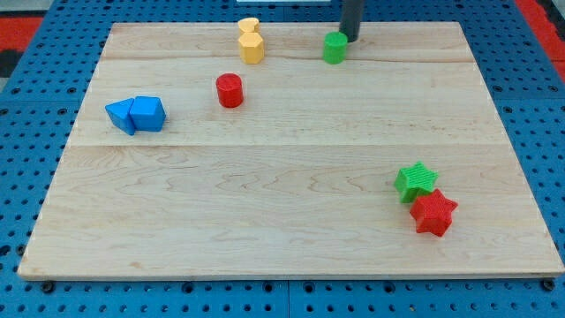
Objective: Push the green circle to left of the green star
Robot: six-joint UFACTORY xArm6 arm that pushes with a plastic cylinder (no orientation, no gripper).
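Near the view's top edge, right of centre: green circle (334, 48), a short upright cylinder on the wooden board (265, 203). Being round, it has no long axis along the board and no facing; its axis stands vertical. My tip (350, 39) sits just beside it, on its upper-right side, touching or nearly so; there is no gripper, only the dark rod, so nothing is held.

Green star (416, 180): low on the view's right, well apart from the circle, flat on the board, touching the red star (433, 213) just below-right of it.

Progress, as judged: barely begun. The circle has yet to travel down the board and settle left of the green star; that spot looks clear.

Others: red cylinder (229, 90), two yellow blocks (251, 41) standing close together at the top, two blue blocks (137, 114) touching at the view's left.
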